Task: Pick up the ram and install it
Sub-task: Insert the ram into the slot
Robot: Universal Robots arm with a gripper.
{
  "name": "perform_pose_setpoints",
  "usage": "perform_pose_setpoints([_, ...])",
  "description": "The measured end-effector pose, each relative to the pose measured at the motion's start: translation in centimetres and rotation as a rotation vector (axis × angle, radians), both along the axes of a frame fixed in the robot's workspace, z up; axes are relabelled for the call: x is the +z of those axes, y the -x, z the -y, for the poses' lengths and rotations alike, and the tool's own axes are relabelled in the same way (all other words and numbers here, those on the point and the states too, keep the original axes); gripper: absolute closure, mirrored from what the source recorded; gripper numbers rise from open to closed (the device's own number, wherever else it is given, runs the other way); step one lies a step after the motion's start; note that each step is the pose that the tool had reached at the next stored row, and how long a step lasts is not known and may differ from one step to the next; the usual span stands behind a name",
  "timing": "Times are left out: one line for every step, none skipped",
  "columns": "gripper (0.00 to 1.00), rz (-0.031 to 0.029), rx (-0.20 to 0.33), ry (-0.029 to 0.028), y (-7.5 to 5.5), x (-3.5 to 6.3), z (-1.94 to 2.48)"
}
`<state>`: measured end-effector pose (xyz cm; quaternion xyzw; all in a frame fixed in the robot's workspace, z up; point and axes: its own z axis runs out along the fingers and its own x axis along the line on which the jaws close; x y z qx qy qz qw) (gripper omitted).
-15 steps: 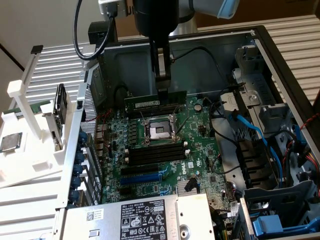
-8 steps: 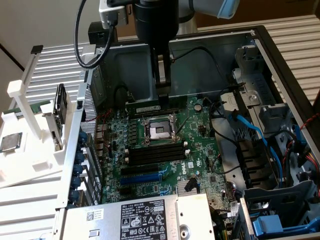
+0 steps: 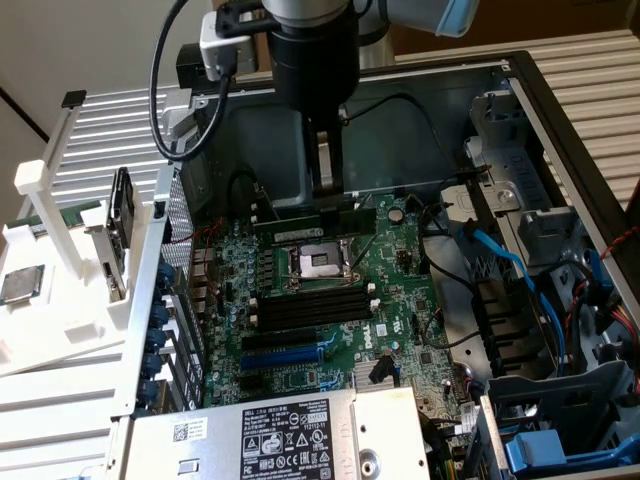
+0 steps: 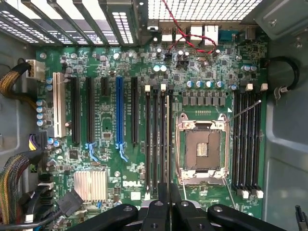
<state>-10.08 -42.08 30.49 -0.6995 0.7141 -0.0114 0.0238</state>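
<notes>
My gripper point(image 3: 325, 195) hangs from the black wrist over the open computer case, shut on the ram point(image 3: 290, 218). The ram is a long narrow stick held level above the green motherboard point(image 3: 400, 300), over the far side of the empty processor socket point(image 3: 318, 262). In the wrist view the fingertips point(image 4: 161, 209) press together on the ram point(image 4: 168, 144), seen edge-on as a thin line between the socket point(image 4: 202, 149) and one bank of black memory slots point(image 4: 156, 139). A second bank point(image 4: 245, 139) lies on the socket's other side. The slots point(image 3: 310, 305) on the socket's near side hold nothing.
A white rack point(image 3: 60, 300) at the exterior view's left carries a square silver chip point(image 3: 22, 285). The labelled power supply point(image 3: 290, 430) sits at the front. Blue and black cables point(image 3: 510, 270) and drive bays point(image 3: 560, 400) crowd the exterior view's right. A finned heatsink point(image 4: 90, 185) stands by the expansion slots point(image 4: 119, 110).
</notes>
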Motion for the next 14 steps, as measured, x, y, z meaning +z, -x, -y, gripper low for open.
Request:
perform_pose_setpoints([0.88, 0.0011, 0.0, 0.0, 0.0, -0.12, 0.12])
perform_pose_setpoints([0.88, 0.0016, -0.001, 0.0001, 0.0, -0.21, 0.26])
perform_pose_setpoints([0.88, 0.0021, -0.001, 0.0002, 0.1, -0.4, 0.52])
perform_pose_setpoints([0.88, 0.0029, -0.001, -0.0001, 0.1, -0.56, 0.58])
perform_pose_setpoints([0.88, 0.0039, -0.002, 0.0, 0.1, -0.73, 0.64])
perform_pose_setpoints([0.88, 0.0046, -0.002, 0.0001, 0.2, -0.91, 0.67])
perform_pose_setpoints([0.88, 0.0052, -0.002, 0.0001, 0.2, -1.08, 0.69])
perform_pose_setpoints([0.88, 0.0059, -0.003, 0.0, 0.2, -1.28, 0.7])
perform_pose_setpoints([0.88, 0.0064, -0.004, 0.0001, 0.3, -1.45, 0.7])
perform_pose_setpoints([0.88, 0.0067, -0.004, 0.0001, 0.3, -1.63, 0.7])
perform_pose_setpoints([0.88, 0.0069, -0.005, 0.0005, 0.3, -1.8, 0.7])
perform_pose_setpoints([0.88, 0.007, -0.006, 0.0018, 0.4, -1.96, 0.7])
perform_pose_setpoints([0.88, 0.007, -0.007, 0.0037, 0.4, -2.09, 0.67])
perform_pose_setpoints([0.88, 0.0069, -0.007, 0.0068, 0.5, -2.2, 0.59])
